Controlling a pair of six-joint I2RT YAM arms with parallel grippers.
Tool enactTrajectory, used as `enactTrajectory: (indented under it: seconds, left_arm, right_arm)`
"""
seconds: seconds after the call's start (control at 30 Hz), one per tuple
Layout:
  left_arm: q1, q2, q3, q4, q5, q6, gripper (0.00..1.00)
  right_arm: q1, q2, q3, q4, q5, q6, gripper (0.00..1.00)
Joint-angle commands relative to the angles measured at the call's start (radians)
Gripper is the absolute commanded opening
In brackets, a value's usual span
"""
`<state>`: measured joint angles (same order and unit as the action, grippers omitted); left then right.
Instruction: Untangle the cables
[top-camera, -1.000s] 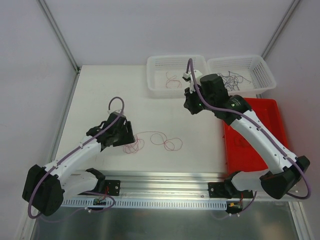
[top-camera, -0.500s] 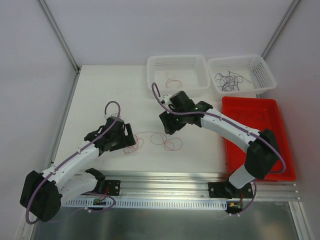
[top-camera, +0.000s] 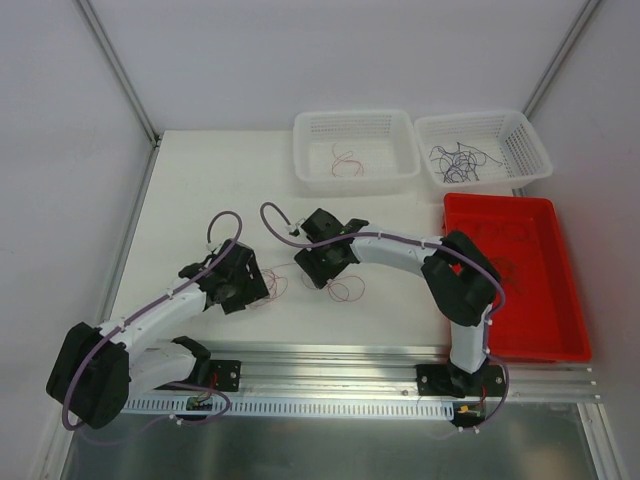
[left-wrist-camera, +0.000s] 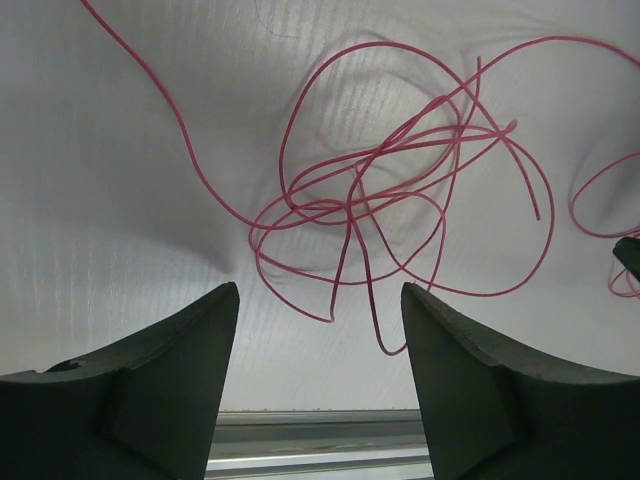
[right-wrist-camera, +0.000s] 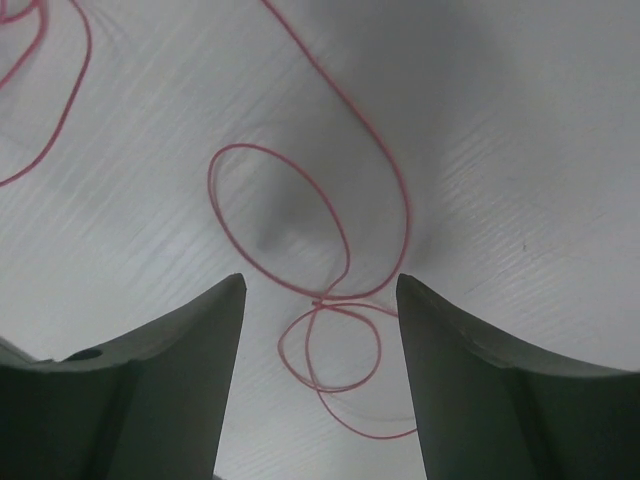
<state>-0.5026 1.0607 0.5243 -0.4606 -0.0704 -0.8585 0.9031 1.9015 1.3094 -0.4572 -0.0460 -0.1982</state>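
Both grippers hang low over the white table (top-camera: 200, 190), jaws released and gripping nothing, so the step in hand looks like choosing where to pinch. The left gripper (left-wrist-camera: 318, 290) has the dense clump of the red cables (left-wrist-camera: 345, 205) lying ahead of its jaws, with bends of its loops reaching back into the gap between them. The right gripper (right-wrist-camera: 320, 280) has a looser figure-eight (right-wrist-camera: 322, 298) whose crossing sits at the mouth of the gap, its smaller loop running in between the jaws. To do this well, I judge each side should close on a single strand, not a bundle: the left on one of those bends, the right at or beside the crossing. They should then draw apart slowly and flat along the table, so loops slide open rather than cinch. Whether the two stretches are one wire I cannot tell, since the overhead view shows it too thin to trace. The wire is hair-thin, red and springy-looking: overlapping curls ahead of the left jaws, two plain loops at the right jaws, all lying flat on the table
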Motion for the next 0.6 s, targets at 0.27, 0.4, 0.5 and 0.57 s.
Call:
enactTrajectory:
  seconds: [0.27, 0.4, 0.5, 0.57]
  left_arm:
    - [0.003, 0.077, 0.008, 0.027, -0.019, -0.037, 0.37]
    - [0.003, 0.071, 0.013, 0.025, -0.025, -0.019, 0.14]
    - [0.004, 0.042, 0.013, 0.020, -0.038, -0.002, 0.03]
    - [0.007, 0.027, 0.014, 0.005, -0.060, 0.016, 0.01]
  right_arm:
    - [0.000, 0.025, 0.033, 0.055, 0.107, 0.022, 0.28]
    - [-0.018, -0.053, -0.002, 0.045, 0.132, 0.023, 0.01]
    - [-0.072, -0.131, -0.047, 0.023, 0.141, 0.023, 0.01]
    - [-0.140, -0.231, -0.058, -0.020, 0.158, 0.023, 0.01]
